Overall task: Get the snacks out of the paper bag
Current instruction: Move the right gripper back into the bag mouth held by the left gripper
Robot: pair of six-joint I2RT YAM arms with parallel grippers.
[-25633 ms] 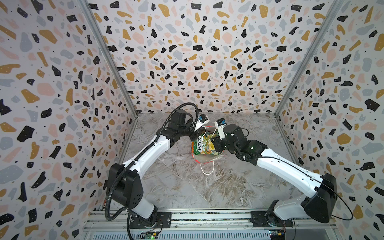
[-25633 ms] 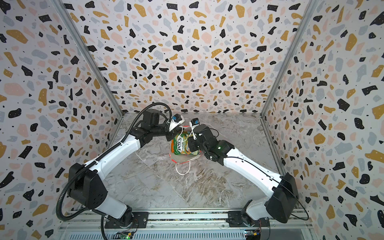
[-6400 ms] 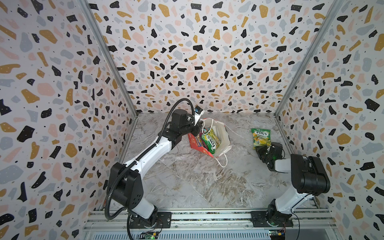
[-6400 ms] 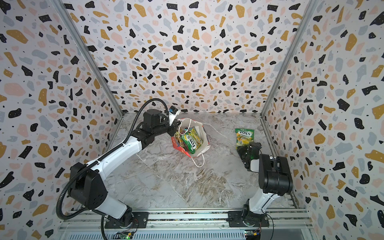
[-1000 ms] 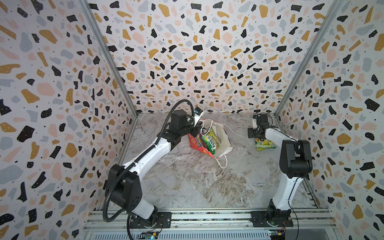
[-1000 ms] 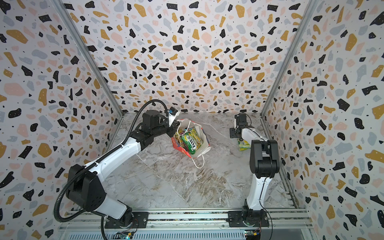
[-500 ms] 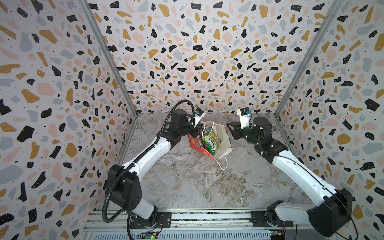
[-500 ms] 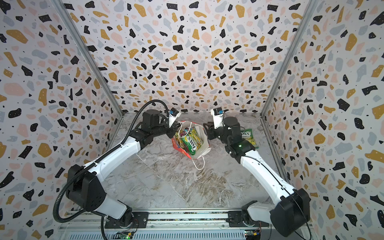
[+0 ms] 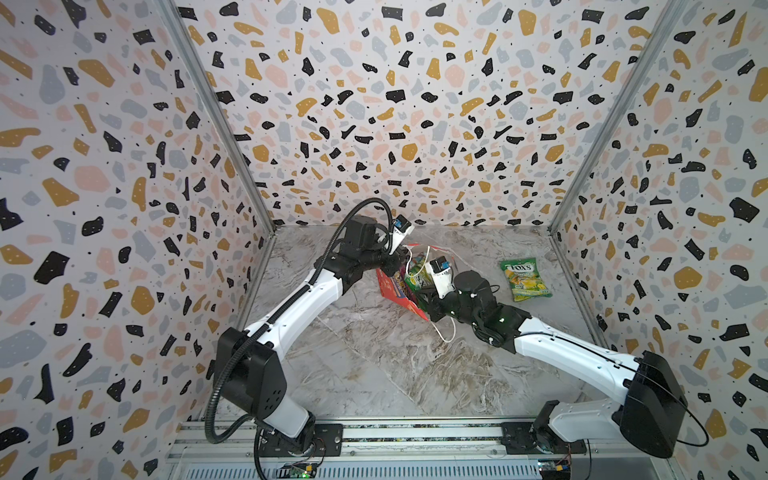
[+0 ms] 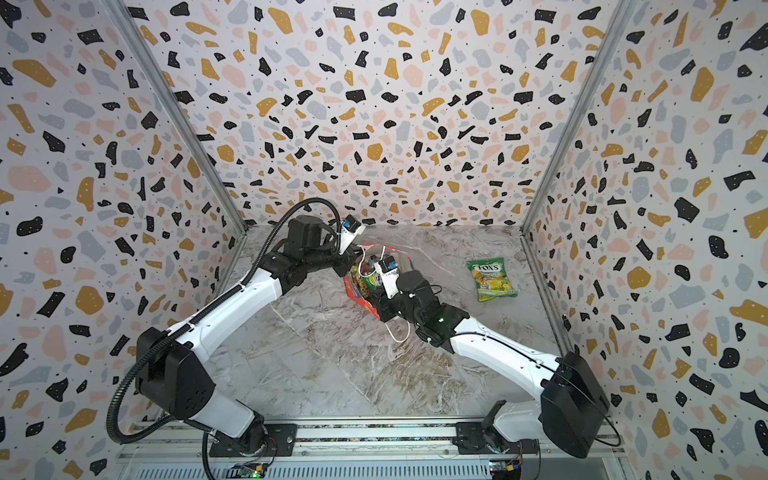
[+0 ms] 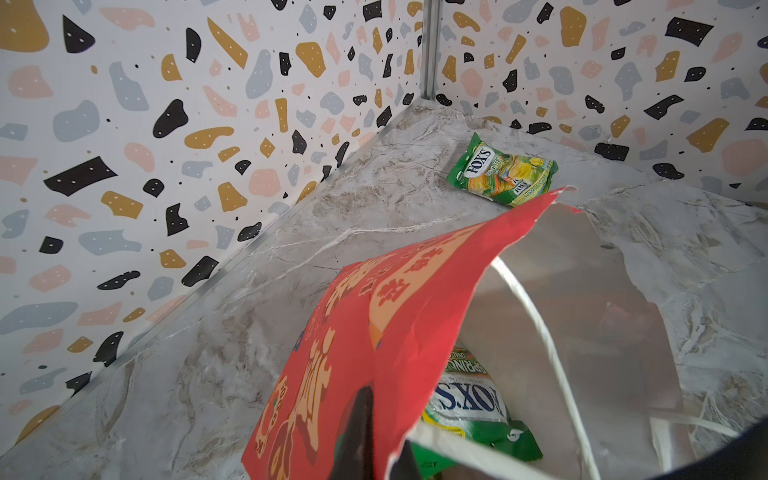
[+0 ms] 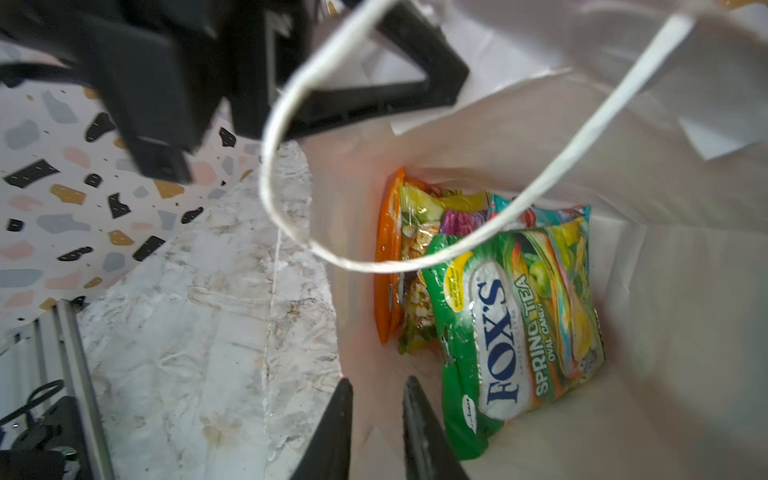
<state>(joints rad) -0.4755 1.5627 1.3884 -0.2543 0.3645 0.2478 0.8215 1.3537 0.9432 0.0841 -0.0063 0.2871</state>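
Note:
The red paper bag (image 9: 394, 286) (image 10: 356, 291) leans open near the middle back of the table. My left gripper (image 9: 400, 258) (image 11: 380, 451) is shut on its red wall (image 11: 399, 332) at the rim. Several snacks (image 9: 415, 277) lie inside: a green packet (image 12: 511, 324) on top, with orange (image 12: 387, 257), purple (image 12: 461, 218) and teal (image 12: 540, 212) ones behind. My right gripper (image 12: 377, 395) (image 9: 423, 298) is at the bag's mouth with its jaws narrowly apart and nothing between them, beside the green packet's corner. Another green packet (image 9: 524, 279) (image 10: 491, 278) (image 11: 503, 170) lies on the table at the back right.
A white cord handle (image 12: 291, 224) loops across the bag's mouth, and another (image 9: 446, 332) trails onto the marble tabletop (image 9: 395, 365) in front. Patterned walls (image 9: 124, 208) close in the left, back and right sides.
My right arm has swung from the back right corner, by the loose green packet, over to the bag's mouth, and its jaws have narrowed. The left gripper still holds the bag's rim.

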